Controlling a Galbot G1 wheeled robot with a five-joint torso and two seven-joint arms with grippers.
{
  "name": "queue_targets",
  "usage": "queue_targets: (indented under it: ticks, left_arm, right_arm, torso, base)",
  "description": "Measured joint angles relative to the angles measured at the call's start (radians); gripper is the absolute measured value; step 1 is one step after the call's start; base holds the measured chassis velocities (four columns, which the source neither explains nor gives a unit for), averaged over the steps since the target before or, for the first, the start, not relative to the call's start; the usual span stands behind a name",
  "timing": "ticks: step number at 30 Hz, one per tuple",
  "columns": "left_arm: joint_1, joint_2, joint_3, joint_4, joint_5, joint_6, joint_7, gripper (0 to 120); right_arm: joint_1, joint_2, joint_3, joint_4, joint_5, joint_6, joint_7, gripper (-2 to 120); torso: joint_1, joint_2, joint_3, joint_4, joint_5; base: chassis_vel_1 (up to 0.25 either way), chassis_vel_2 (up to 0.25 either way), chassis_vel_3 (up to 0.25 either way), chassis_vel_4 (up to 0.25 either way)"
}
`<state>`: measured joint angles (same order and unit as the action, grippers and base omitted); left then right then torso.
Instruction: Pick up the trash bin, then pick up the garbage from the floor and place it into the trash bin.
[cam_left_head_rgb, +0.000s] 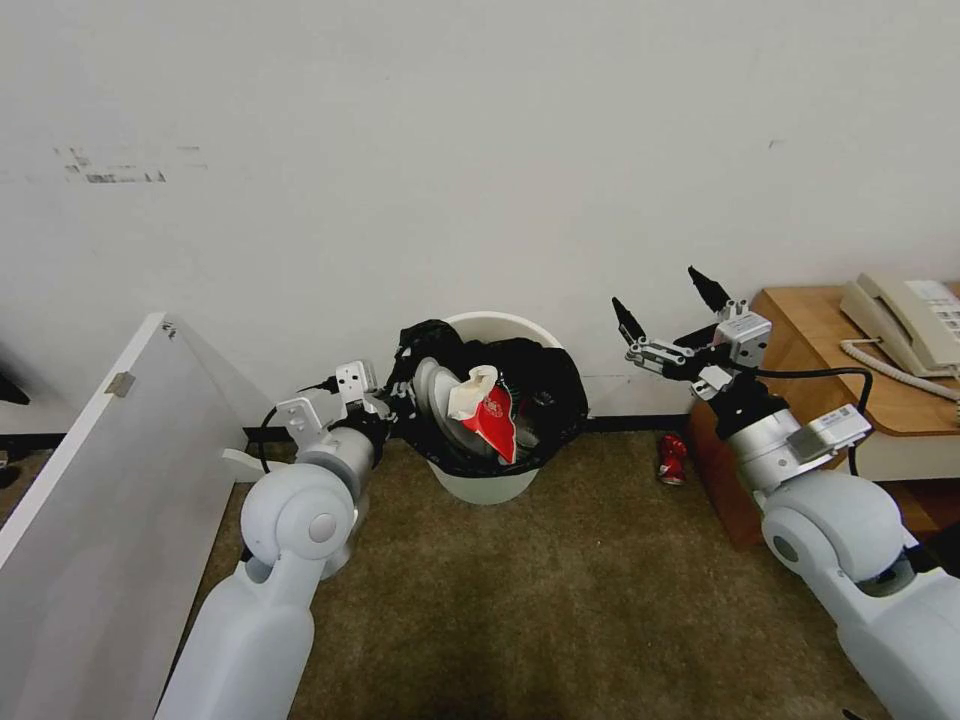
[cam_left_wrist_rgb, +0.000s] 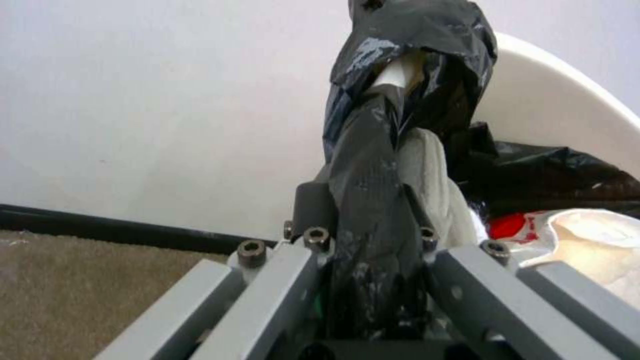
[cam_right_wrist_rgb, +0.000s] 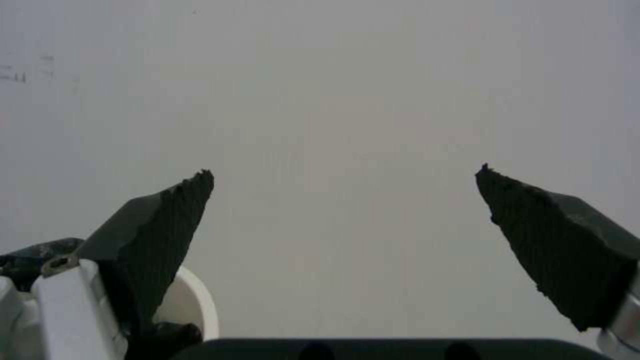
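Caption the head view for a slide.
Left gripper grips the bin's rim; right gripper open above a red can.

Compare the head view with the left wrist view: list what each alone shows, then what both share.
Head view alone: red can on the carpet, beige telephone on the wooden cabinet, right gripper open, raised near the wall.
Left wrist view alone: left gripper clamping the bag-covered rim.
Both: trash bin, red packet inside.

The white bin (cam_left_head_rgb: 487, 486), lined with a black bag, is tilted, its bagged rim pinched between the left gripper's fingers (cam_left_wrist_rgb: 313, 210). A slipper (cam_left_head_rgb: 432, 388), tissue (cam_left_head_rgb: 472, 390) and red packet (cam_left_head_rgb: 497, 420) fill it. A red can (cam_left_head_rgb: 672, 459) lies on the carpet below the right gripper's spread fingers (cam_left_head_rgb: 628, 322).
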<state>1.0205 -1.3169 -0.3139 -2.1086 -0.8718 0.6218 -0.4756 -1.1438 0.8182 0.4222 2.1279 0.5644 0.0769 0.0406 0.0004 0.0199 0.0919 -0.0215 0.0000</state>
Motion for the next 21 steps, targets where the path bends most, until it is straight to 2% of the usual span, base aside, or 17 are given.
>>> queue_targets:
  ticks: [14, 21]
  left_arm:
    - [-0.002, 0.000, 0.000, 0.001, -0.001, 0.000, 0.000, 4]
    - [0.000, 0.003, -0.004, 0.000, -0.001, 0.000, 0.000, 4]
  right_arm:
    - [-0.026, 0.000, 0.007, 0.008, 0.011, -0.015, -0.014, 100]
    - [-0.024, 0.001, 0.006, 0.004, 0.012, 0.008, -0.017, 100]
  torso:
    - [0.000, 0.000, 0.000, -0.0001, 0.0000]
    - [0.000, 0.000, 0.000, 0.0000, 0.0000]
  base:
    - [0.000, 0.000, 0.000, 0.000]
    - [-0.013, 0.015, 0.014, -0.013]
